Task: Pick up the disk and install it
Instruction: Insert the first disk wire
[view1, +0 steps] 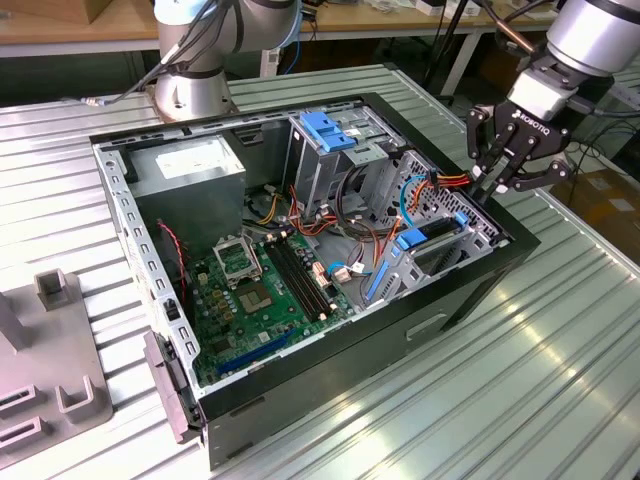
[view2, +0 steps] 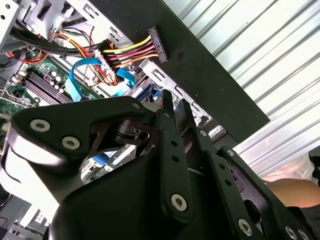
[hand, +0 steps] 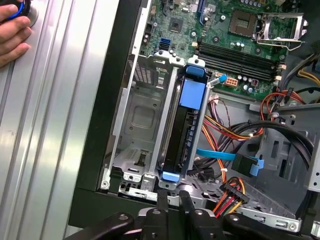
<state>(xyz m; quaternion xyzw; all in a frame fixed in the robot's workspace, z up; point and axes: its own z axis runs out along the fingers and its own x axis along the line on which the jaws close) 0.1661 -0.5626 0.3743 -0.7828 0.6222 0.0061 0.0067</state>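
Note:
The disk (hand: 186, 131) stands on edge in its blue carrier bracket, seated in a slot of the metal drive bay (hand: 140, 115) at the corner of the open computer case (view1: 300, 370). In the exterior view the disk (view1: 432, 238) shows as a blue-framed dark slab near the case's right wall. My gripper (view1: 487, 188) hangs just above and outside that wall, slightly open with nothing between its fingers. Its fingertips (hand: 162, 196) lie close together, off the disk's blue end tab. In the second wrist view the gripper (view2: 175, 107) points down at the bay.
A loose power connector (hand: 232, 192) on coloured wires and a blue data cable (hand: 220, 155) hang beside the bay. The grey power-supply box (view1: 190, 170), an upright cage with a blue top (view1: 330, 130) and the motherboard (view1: 250, 290) fill the case. A person's hand (hand: 12, 35) rests on the ribbed table.

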